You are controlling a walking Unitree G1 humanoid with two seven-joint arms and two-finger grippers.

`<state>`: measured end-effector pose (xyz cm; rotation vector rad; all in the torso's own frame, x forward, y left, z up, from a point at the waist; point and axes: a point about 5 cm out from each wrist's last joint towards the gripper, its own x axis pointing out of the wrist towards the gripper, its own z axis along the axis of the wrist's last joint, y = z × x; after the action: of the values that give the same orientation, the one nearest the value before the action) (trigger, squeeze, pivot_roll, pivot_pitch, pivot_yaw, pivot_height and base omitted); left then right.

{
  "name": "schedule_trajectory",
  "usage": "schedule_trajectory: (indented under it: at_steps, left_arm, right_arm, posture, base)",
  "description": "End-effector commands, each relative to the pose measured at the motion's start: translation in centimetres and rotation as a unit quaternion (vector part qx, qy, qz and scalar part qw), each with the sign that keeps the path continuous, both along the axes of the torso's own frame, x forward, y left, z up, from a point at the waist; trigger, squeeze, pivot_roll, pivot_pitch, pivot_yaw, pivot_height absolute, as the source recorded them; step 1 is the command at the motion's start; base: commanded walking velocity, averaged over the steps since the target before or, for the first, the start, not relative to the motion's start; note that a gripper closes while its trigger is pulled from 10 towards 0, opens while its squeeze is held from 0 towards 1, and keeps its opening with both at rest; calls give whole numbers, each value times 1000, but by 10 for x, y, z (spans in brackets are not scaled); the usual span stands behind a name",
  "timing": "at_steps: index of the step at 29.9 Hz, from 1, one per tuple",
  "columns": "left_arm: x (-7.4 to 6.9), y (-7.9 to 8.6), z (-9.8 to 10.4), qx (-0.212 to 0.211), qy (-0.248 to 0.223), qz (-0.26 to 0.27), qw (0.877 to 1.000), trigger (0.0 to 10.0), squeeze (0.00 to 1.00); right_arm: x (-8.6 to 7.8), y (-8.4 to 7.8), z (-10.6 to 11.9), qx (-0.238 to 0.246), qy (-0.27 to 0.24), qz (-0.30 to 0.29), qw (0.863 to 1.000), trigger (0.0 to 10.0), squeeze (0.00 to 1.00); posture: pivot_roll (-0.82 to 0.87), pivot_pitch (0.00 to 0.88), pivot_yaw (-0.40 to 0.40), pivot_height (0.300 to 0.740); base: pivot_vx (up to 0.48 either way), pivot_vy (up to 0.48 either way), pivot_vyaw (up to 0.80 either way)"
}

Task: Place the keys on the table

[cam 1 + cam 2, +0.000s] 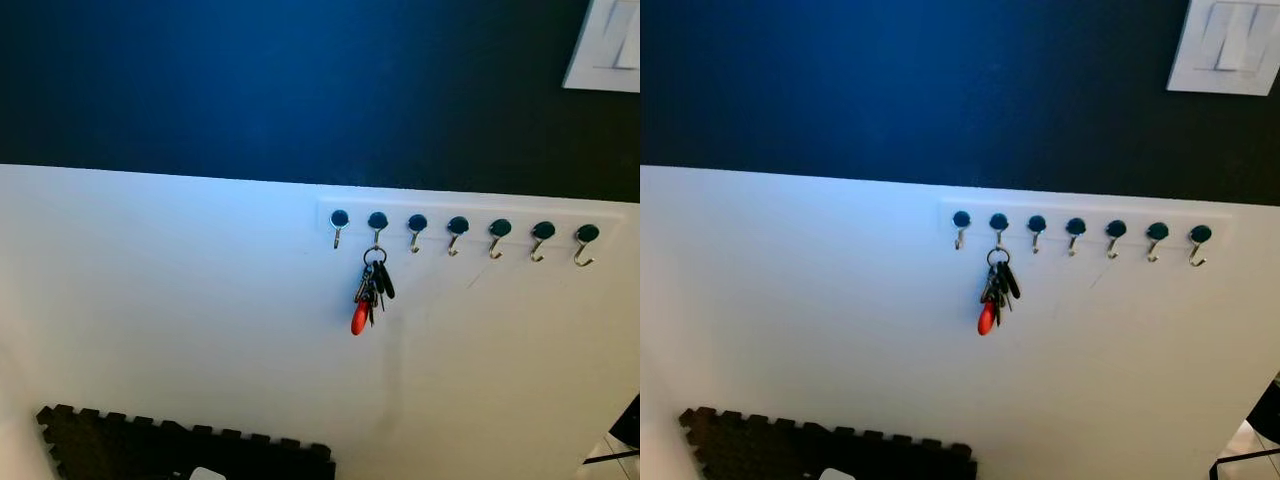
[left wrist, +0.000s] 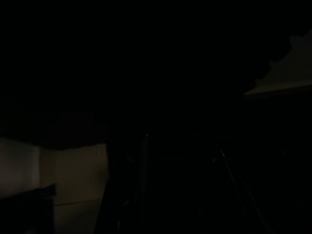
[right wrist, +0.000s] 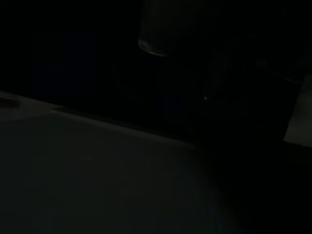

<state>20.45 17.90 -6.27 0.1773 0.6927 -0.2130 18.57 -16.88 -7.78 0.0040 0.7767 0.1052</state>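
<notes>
A bunch of keys (image 1: 370, 290) with a red fob and black key heads hangs from the second hook from the left on a white hook rail (image 1: 470, 232). The rail is mounted on the white lower half of the wall and carries several dark-capped metal hooks. The same keys (image 1: 994, 290) hang straight down, touching the wall. Both wrist views are very dark; the left one gives dim pale surfaces, the right one a faint grey plane.
The upper wall is dark blue, with a white light switch plate (image 1: 1225, 48) at the top right. A dark foam puzzle mat (image 1: 180, 445) lies on the floor at the lower left. A black object (image 1: 628, 425) pokes in at the lower right edge.
</notes>
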Motion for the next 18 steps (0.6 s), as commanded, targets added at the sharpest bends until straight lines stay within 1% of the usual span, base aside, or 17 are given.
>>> schedule_trajectory:
  at_steps: [1,3,18]
  left_arm:
    - [-1,1,0,-1,0,-3,1000,10000,0]
    - [-1,1,-1,-6,1,9,1000,10000,0]
    - [-1,1,0,-4,-2,5,1000,10000,0]
  right_arm:
    - [-2,-4,-1,-4,2,-5,1000,10000,0]
    - [-2,-4,-1,-4,2,-6,1000,10000,0]
    - [-3,-4,-1,-3,3,-5,1000,10000,0]
  posture:
    - [78,18,20,740]
    - [78,18,20,740]
    - [77,19,21,740]
  base:
    - [0,-244,0]
    - [0,0,0]
    - [0,0,0]
